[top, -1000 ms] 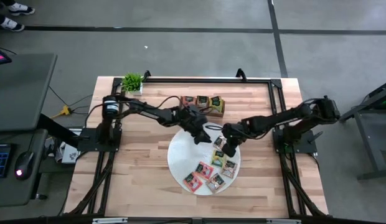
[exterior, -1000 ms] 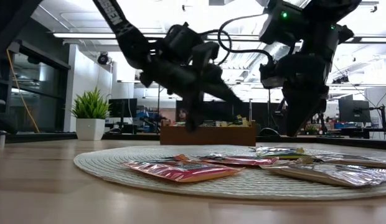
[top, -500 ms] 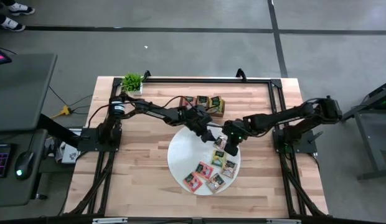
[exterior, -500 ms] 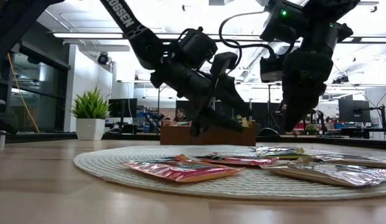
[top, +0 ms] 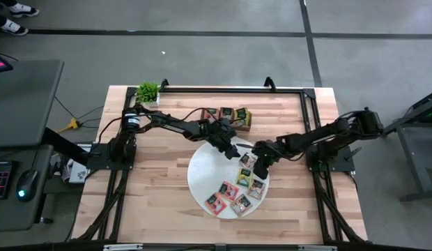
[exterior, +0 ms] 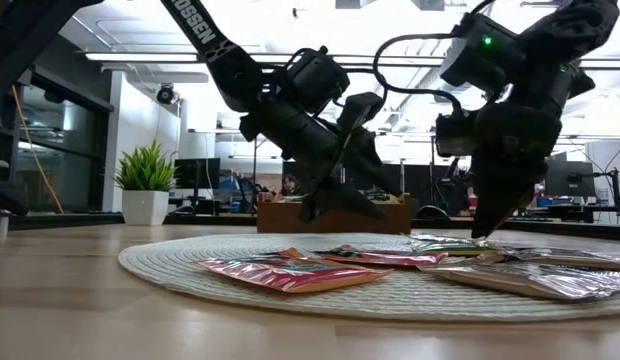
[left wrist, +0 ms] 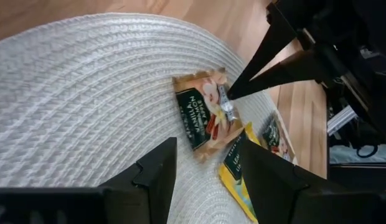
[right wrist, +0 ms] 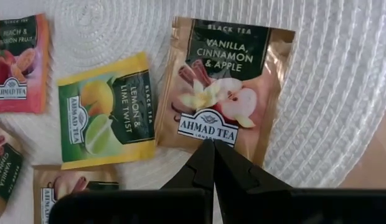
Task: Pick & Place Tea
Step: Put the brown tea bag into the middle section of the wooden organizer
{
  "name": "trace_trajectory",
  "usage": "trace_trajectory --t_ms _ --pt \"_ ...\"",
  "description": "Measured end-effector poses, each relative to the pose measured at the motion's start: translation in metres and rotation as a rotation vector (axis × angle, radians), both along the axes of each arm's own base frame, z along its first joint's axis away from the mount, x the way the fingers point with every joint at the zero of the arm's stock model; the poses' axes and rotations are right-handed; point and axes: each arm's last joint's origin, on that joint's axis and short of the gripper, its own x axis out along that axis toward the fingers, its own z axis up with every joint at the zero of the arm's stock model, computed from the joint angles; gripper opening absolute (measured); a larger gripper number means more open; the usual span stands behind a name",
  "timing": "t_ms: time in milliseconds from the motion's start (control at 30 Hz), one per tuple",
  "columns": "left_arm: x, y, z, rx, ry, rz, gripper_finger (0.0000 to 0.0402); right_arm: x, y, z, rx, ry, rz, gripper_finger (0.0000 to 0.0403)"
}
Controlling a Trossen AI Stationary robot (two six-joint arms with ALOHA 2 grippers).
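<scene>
Several tea packets lie flat on the round white woven mat (top: 205, 174). One of them is a brown vanilla, cinnamon and apple packet (right wrist: 227, 87), with a yellow lemon and lime packet (right wrist: 106, 112) beside it. My right gripper (right wrist: 209, 144) is shut and slants down onto the brown packet (left wrist: 202, 115). My left gripper (left wrist: 208, 143) is open and hovers over the mat's far part. It points at the same packet (top: 247, 160) from the left and holds nothing. My right gripper has its shut fingertips (left wrist: 233, 92) on the brown packet's edge toward the table's right (left wrist: 221, 93), just below the logo (right wrist: 207, 127). It comes steeply from above, slanting in from the table's right. The packet lies flat on the mat.
A brown wooden tray (top: 226, 115) with more packets stands at the far side, behind the left arm. A small potted plant (top: 148, 92) stands at the far left corner. Pink and dark packets (top: 226, 189) lie on the mat's near part. A dark frame (top: 310, 94) edges the table.
My right gripper, shut throughout, has sunk toward the mat and come down onto the brown packet. My left gripper moved a little toward the right and down, rolling its wrist, then kept still. It has stayed open. The packets have not moved.
</scene>
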Motion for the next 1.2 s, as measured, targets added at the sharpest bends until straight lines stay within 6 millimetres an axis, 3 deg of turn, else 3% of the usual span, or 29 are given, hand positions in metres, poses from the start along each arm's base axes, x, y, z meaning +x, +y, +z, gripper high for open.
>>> trace_trajectory --t_ms 400,1200 --pt "0.0 -0.004 -0.001 -0.026 0.027 0.024 0.0172 -0.011 -0.002 -0.016 0.034 -0.07 -0.065 0.0" --pt "-0.004 -0.008 -0.007 -0.046 0.108 0.067 0.0172 -0.006 -0.003 -0.015 0.005 -0.14 -0.032 0.0"
